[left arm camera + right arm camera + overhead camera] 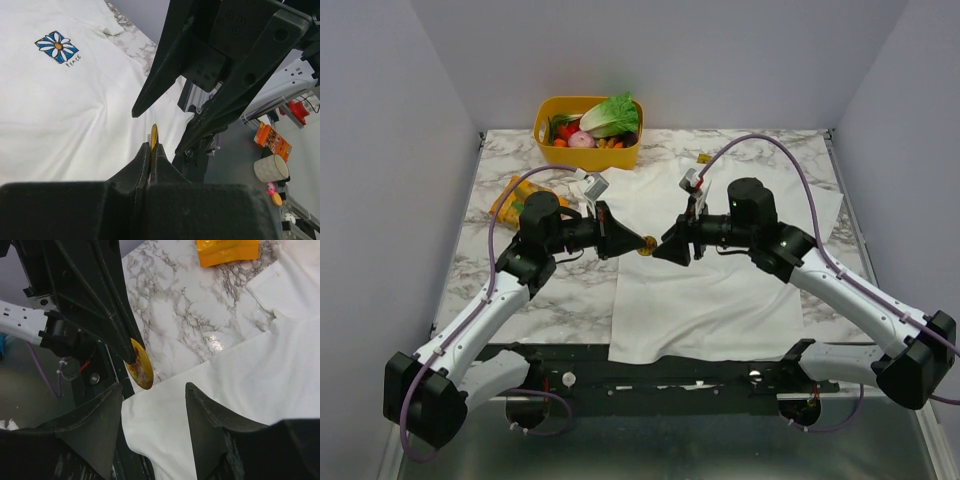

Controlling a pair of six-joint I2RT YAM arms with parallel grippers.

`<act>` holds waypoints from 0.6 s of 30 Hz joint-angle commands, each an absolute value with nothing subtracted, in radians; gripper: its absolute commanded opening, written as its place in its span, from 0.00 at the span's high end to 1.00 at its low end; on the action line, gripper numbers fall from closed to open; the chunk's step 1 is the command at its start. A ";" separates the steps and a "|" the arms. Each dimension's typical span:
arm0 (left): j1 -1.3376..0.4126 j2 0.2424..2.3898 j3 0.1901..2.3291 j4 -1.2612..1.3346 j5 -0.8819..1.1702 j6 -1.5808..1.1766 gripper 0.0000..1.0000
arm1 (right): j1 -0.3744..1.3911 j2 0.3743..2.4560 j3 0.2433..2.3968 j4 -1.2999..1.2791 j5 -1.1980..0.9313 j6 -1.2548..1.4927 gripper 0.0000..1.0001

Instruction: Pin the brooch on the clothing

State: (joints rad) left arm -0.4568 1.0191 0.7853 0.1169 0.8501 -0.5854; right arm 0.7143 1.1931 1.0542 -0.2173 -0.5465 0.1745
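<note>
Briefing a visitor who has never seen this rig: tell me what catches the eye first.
Two claws nearly meet over the white T-shirt: the left claw pinches a small gold brooch, and the right claw faces it, open. Next, the yellow basket of vegetables at the far edge stands out.

A yellow basket (588, 157) sits at eleven o'clock on the marble table (570, 290), filled with vegetables, a lettuce (610, 115) on top. An orange snack packet (513, 198) lies at ten o'clock.
</note>
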 commanded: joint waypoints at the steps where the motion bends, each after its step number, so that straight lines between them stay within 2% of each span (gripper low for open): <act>1: -0.469 0.989 0.799 0.104 0.874 -0.575 1.00 | 0.718 1.189 1.035 -0.178 -0.653 0.163 0.40; 5: -0.482 0.994 0.799 0.120 0.874 -0.580 1.00 | 0.718 1.212 1.031 -0.150 -0.739 0.172 0.41; 7: -0.492 1.006 0.810 0.109 0.879 -0.577 1.00 | 0.716 1.209 1.020 -0.124 -0.752 0.186 0.45; 8: -0.495 1.009 0.811 0.104 0.879 -0.571 1.00 | 0.718 1.207 1.019 -0.120 -0.749 0.186 0.52; 13: -0.514 1.005 0.819 0.095 0.882 -0.557 1.00 | 0.716 1.204 1.019 -0.117 -0.736 0.184 0.53; 15: -0.514 1.002 0.816 0.094 0.885 -0.552 1.00 | 0.718 1.201 1.019 -0.117 -0.735 0.186 0.64; 18: -0.515 1.003 0.816 0.083 0.896 -0.545 1.00 | 0.718 1.193 1.017 -0.117 -0.718 0.184 0.65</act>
State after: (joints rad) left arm -0.5098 1.0130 0.7910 0.1040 0.8551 -0.5678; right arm 0.7139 1.2041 1.0271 -0.1482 -0.7063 0.1844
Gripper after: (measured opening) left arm 0.015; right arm 0.355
